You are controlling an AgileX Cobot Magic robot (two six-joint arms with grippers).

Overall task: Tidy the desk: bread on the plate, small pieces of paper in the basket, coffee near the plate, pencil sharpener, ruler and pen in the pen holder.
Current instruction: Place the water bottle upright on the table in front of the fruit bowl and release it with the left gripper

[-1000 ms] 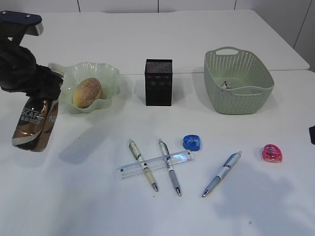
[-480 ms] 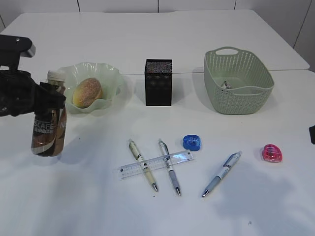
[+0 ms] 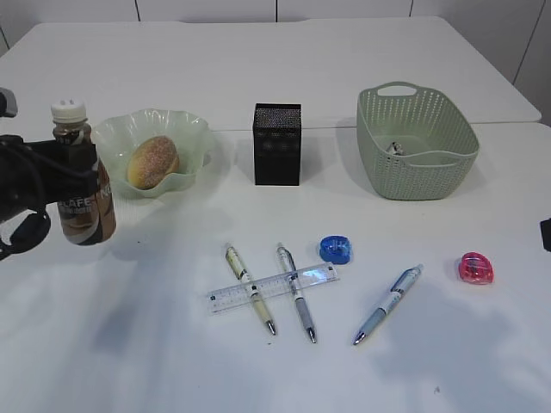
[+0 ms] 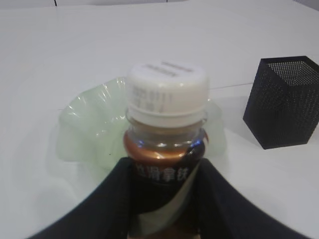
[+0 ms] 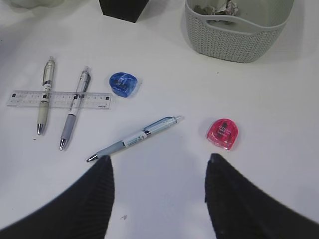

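Beside the plate [image 3: 116, 142] holding the bread [image 3: 153, 161], the left gripper [image 4: 164, 199] pinches the coffee [image 3: 80, 194] upright. Only the right wrist view shows the right gripper [image 5: 158, 191] spread above a pen [image 5: 134, 138], paper scraps [image 5: 219, 7] in the basket [image 5: 234, 37].

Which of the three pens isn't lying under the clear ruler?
The blue-and-white pen on the right lies alone; the clear plastic ruler crosses over the other two pens.

Rear white tabletop [image 3: 258, 60] behind seam; pale panelled wall [image 3: 207, 9] beyond far edge
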